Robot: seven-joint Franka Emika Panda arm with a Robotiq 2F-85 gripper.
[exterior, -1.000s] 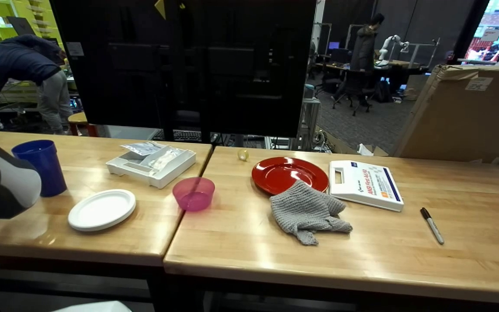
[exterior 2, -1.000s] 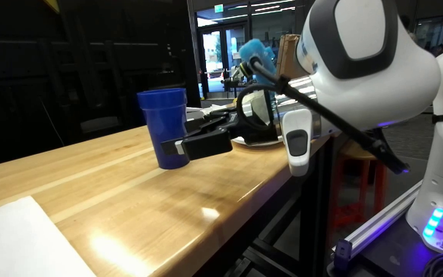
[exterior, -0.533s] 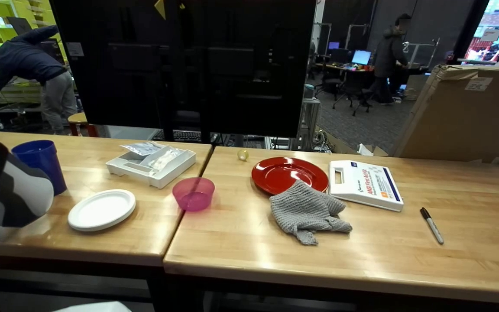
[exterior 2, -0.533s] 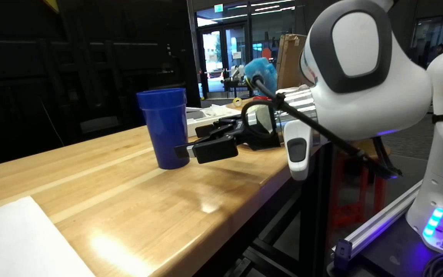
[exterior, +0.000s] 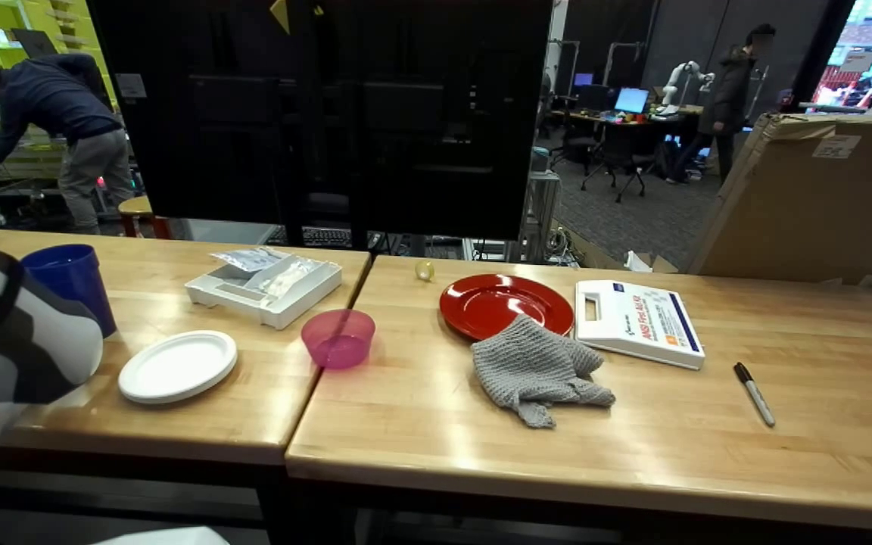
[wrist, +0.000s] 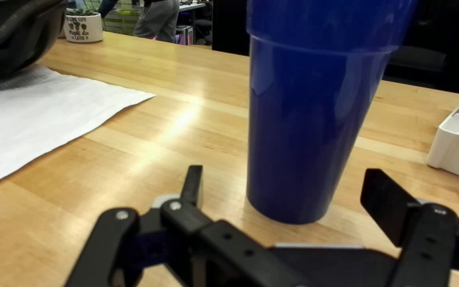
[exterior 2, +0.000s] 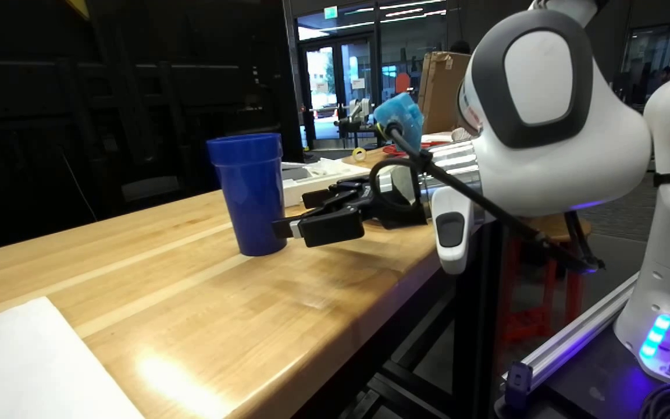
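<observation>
In the wrist view, from the left, white paper (wrist: 54, 115) lies on the pale wooden counter (wrist: 165, 155), then the black two-fingered hand (wrist: 287, 187) stands spread wide, a tall, tapered blue cup (wrist: 305, 131) upright in line with its gap, apart from both fingers (wrist: 385, 203). Farther right, in an exterior view, come a round white plate (exterior: 179, 365), an open white plastic tray (exterior: 309, 298), a translucent pink bowl (exterior: 338, 341), a glossy red plate (exterior: 474, 306) overlapped by grey knitted fabric (exterior: 534, 371), a white first-aid case (exterior: 644, 325) and a black-capped marker (exterior: 755, 395).
</observation>
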